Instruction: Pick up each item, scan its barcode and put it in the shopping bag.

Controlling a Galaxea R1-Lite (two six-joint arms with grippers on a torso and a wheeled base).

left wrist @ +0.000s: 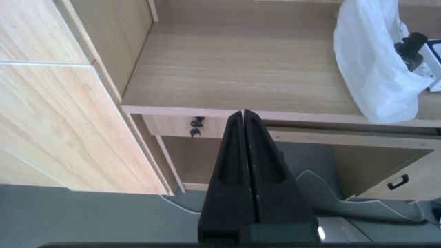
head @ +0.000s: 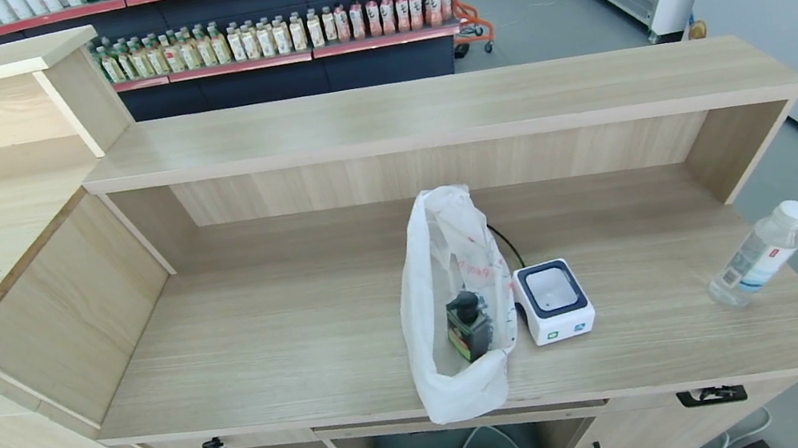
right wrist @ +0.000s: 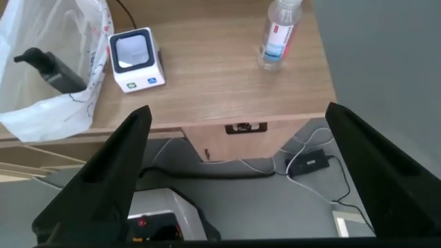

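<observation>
A white plastic shopping bag [head: 453,304] stands open near the counter's front edge, with a dark pump bottle [head: 468,323] inside it. Just right of the bag sits a white barcode scanner [head: 553,300] with a dark-rimmed window. A clear water bottle [head: 761,254] with a white cap stands at the counter's right end. My left gripper [left wrist: 243,148] is shut and empty, held above and in front of the counter's left part. My right gripper [right wrist: 238,148] is wide open, hanging in front of the counter, higher than the scanner [right wrist: 136,59] and the water bottle [right wrist: 278,34].
The wooden counter [head: 287,332] has a raised back shelf [head: 430,117] and a tall side panel [head: 49,315] on the left. Cables [right wrist: 227,169] trail on the floor below the counter. Store shelves with drinks and freezers stand beyond.
</observation>
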